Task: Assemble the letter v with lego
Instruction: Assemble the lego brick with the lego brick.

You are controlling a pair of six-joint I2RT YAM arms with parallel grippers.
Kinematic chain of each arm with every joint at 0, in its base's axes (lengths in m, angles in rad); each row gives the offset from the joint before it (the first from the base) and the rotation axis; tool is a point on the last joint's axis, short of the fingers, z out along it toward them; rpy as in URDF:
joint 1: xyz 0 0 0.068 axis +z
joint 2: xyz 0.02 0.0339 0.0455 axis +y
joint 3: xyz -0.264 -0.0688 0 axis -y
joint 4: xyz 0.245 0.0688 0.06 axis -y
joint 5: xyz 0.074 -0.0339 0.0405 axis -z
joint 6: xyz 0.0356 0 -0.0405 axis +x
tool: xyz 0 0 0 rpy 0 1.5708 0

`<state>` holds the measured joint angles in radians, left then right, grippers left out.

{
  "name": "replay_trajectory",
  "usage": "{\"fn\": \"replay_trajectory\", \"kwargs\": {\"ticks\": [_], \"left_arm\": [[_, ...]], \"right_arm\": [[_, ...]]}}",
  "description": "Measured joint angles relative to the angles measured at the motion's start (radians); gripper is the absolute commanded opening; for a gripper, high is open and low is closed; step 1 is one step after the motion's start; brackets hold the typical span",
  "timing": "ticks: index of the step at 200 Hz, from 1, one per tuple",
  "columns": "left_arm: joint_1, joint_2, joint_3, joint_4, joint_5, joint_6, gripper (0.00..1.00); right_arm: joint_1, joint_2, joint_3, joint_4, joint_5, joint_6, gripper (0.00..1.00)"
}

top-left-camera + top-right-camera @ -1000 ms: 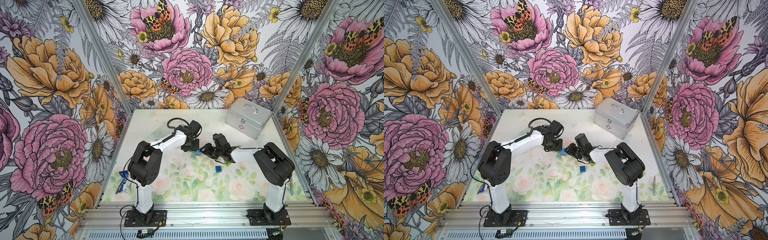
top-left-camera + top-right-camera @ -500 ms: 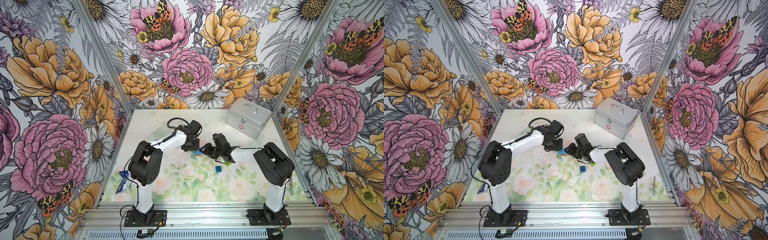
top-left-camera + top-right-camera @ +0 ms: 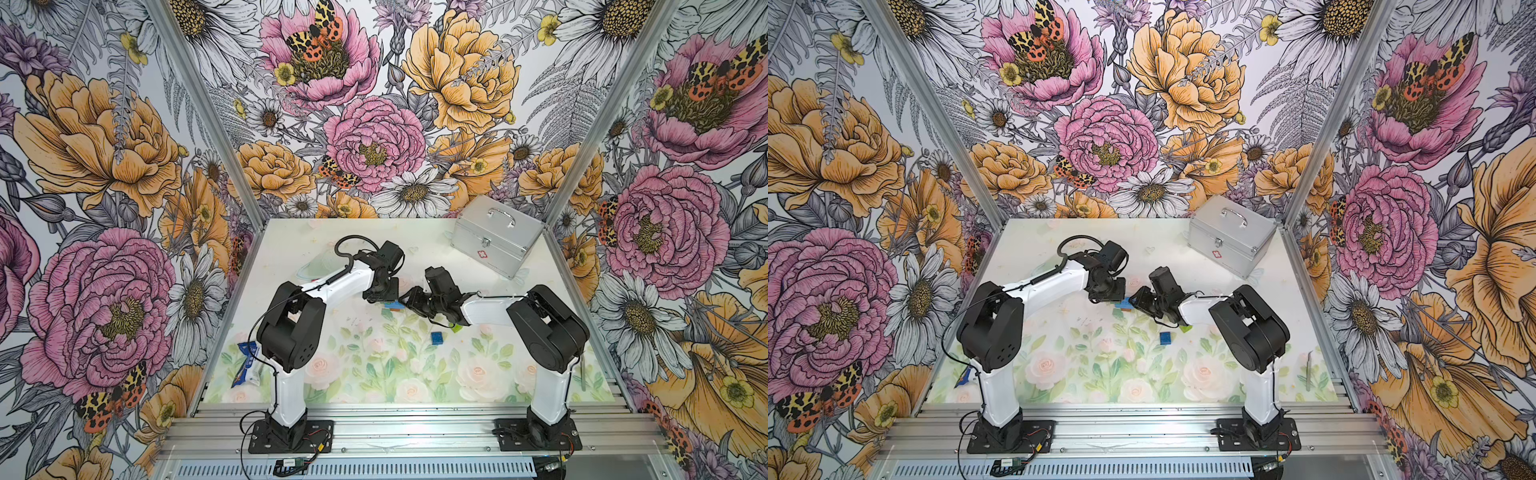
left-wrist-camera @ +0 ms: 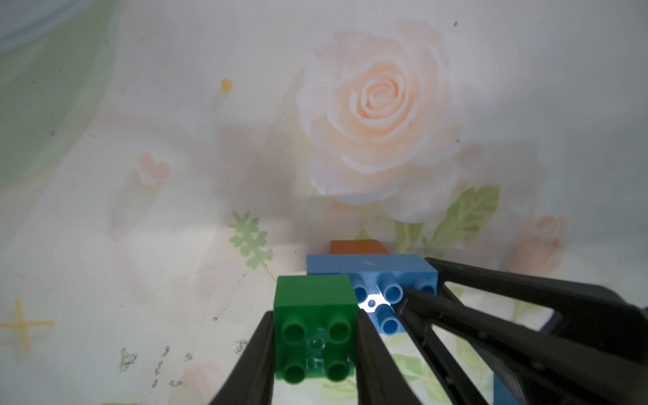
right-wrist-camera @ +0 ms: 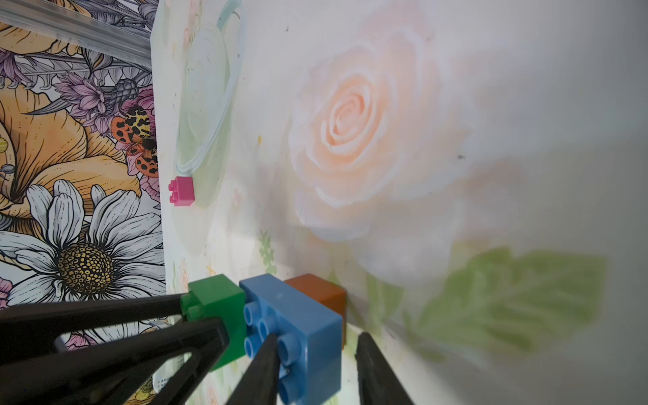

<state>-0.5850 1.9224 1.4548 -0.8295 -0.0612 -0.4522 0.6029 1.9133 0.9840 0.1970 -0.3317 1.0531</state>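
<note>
Touching lego (image 4: 371, 268): green, blue, orange

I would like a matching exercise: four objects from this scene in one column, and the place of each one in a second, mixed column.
Objects:
1. dark green brick
2. pink brick
3. dark blue brick
4. silver case

Places:
A. far corner of the table, robot's right side
B. between the fingers of the left gripper
C. alone on the printed green oval, under the left arm
D. loose, mid-table

Pairs: 1-B, 2-C, 3-D, 4-A

Floral walls (image 3: 374, 137), rose-print tabletop (image 3: 374, 374), perhaps glossy
</note>
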Motion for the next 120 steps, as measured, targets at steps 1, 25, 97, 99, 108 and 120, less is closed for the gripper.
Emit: {"fn": "replay_trajectory", "kwargs": {"ticks": [1, 25, 97, 99, 108, 120], "left_arm": [[0.000, 0.000, 0.000, 0.000, 0.000, 0.000, 0.09], [0.001, 0.000, 0.000, -0.001, 0.000, 0.007, 0.09], [0.015, -0.001, 0.000, -0.012, 0.013, 0.014, 0.09], [0.016, 0.000, 0.000, -0.012, 0.014, 0.014, 0.09], [0.017, 0.000, 0.000, -0.012, 0.016, 0.015, 0.09], [0.018, 0.000, 0.000, -0.012, 0.016, 0.015, 0.09]], "right_arm": [[0.000, 0.000, 0.000, 0.000, 0.000, 0.000, 0.37], [0.000, 0.000, 0.000, 0.003, -0.003, 0.000, 0.37], [-0.002, 0.008, 0.000, 0.014, -0.006, 0.000, 0.36], [-0.002, 0.009, 0.000, 0.015, -0.006, 0.000, 0.36], [-0.002, 0.010, 0.000, 0.017, -0.006, 0.000, 0.36], [-0.002, 0.012, 0.000, 0.022, -0.006, 0.000, 0.36]]}}
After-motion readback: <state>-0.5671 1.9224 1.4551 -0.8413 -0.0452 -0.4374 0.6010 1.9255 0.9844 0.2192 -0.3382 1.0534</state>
